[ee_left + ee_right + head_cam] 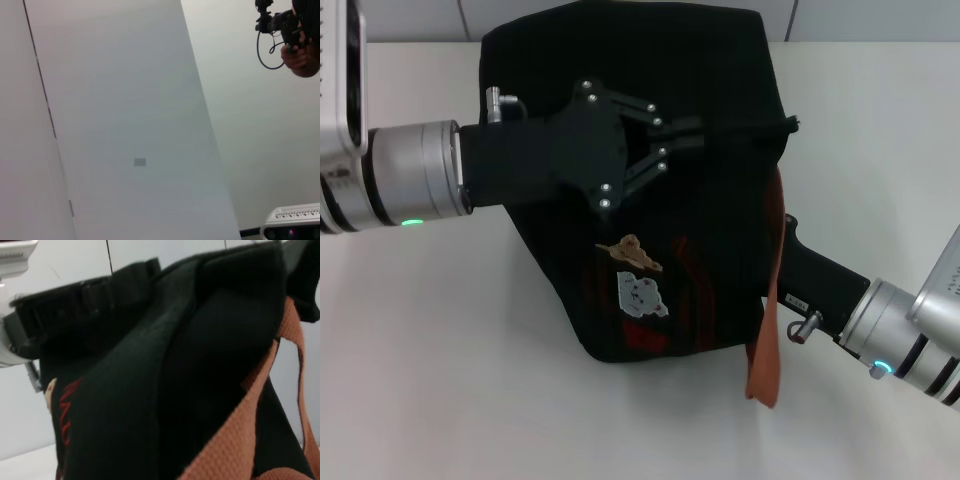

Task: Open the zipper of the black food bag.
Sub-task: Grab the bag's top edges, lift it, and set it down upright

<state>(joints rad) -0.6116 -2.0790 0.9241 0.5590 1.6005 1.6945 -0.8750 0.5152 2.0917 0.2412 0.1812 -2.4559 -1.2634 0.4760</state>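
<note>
Apparently the left gripper is reaching, fingers narrowed, over the black food bag mid-table, the right gripper's grip unreadable, the zipper's progress hidden.

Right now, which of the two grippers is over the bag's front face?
The left gripper: it reaches across the black food bag from the robot's left. The right gripper sits at the bag's side by the orange strap.

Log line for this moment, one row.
left gripper: over black food bag top | right gripper: hidden behind bag by orange-brown strap | zipper: not visible | table
</note>
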